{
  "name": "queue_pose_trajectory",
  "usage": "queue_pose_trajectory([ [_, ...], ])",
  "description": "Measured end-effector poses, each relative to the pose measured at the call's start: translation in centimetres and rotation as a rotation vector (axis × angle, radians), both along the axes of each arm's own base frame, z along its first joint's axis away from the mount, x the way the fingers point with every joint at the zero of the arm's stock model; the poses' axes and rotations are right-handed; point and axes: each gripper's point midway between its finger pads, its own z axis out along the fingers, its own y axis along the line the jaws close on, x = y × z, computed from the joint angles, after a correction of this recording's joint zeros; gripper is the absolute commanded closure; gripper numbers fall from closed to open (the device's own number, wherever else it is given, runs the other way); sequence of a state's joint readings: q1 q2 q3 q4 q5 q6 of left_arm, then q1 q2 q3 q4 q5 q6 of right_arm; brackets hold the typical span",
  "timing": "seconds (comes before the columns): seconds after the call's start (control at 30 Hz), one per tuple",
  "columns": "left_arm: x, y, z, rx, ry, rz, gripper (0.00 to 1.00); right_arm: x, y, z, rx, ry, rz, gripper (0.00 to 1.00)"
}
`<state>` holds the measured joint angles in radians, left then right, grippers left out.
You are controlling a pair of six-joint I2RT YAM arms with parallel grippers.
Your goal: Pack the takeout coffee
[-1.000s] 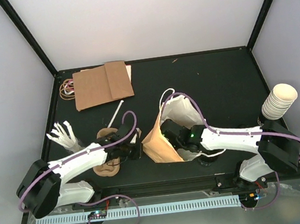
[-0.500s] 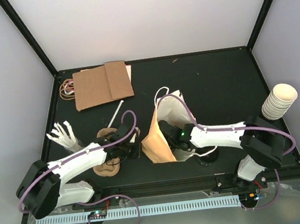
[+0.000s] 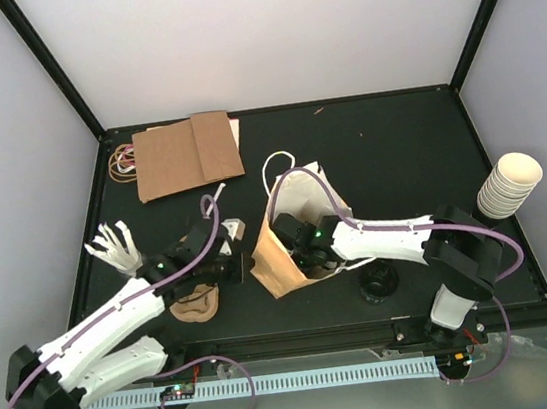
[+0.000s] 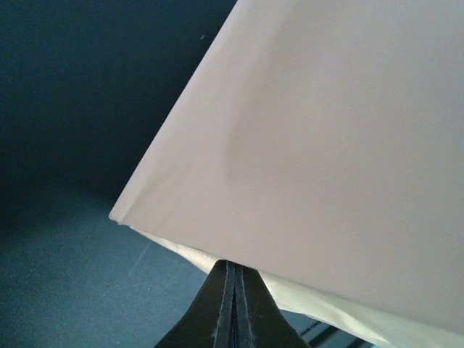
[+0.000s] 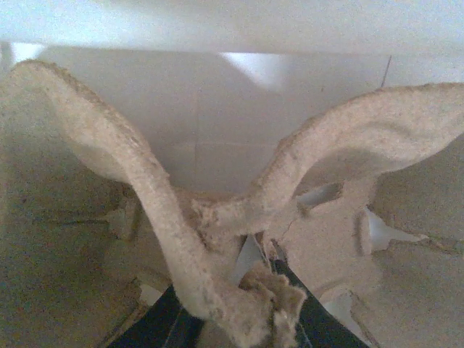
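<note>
Nearest, one takeout coffee [image 3: 378, 283] stands on the table [image 3: 397, 148] outside the paper bag [image 3: 291, 224], just beside the right arm [image 3: 388, 235]. The right gripper [image 5: 239, 304] clamps the pulp tray [image 5: 326, 239] inside the bag. The left gripper [image 4: 233, 279] is clenched, tips at the bag's edge, though pinched paper cannot be confirmed. The tray likely wants seating flat on the bag's floor, mouth held wide, before that grip lets go.

The left arm [image 3: 108, 322] and right arm [image 3: 389, 238] are white shells with black joints, each trailed by a looping purple cable [image 3: 218, 217] and lit by a small green light [image 3: 309, 228] near the wrist (the left claw [image 4: 233, 279] and right claw [image 5: 243, 308] have black fingers).
</note>
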<state>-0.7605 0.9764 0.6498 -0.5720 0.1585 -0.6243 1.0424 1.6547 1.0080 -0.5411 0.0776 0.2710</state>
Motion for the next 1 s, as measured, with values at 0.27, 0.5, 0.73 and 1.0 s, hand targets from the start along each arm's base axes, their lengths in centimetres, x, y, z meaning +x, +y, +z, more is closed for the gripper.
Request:
queue_pose_trajectory([
  [0.27,-0.4,-0.2,7.9,-0.123,-0.155,-0.046,0.91,-0.4,0.4,0.6,-0.036,0.064,0.012,0.75],
  [0.5,-0.2,-0.4,14.7,-0.181,-0.316,-0.094,0.49,-1.0,0.2,0.6,-0.061,0.115,0.025,0.75],
  [0.73,1.8,-0.2,18.8,-0.145,-0.391,-0.040,0.39,-1.3,0.4,0.2,-0.091,0.151,0.055,0.75],
  [1.0,4.2,-0.7,18.2,-0.008,-0.343,-0.002,0.45,-1.5,0.4,-0.1,-0.122,0.181,0.075,0.75],
])
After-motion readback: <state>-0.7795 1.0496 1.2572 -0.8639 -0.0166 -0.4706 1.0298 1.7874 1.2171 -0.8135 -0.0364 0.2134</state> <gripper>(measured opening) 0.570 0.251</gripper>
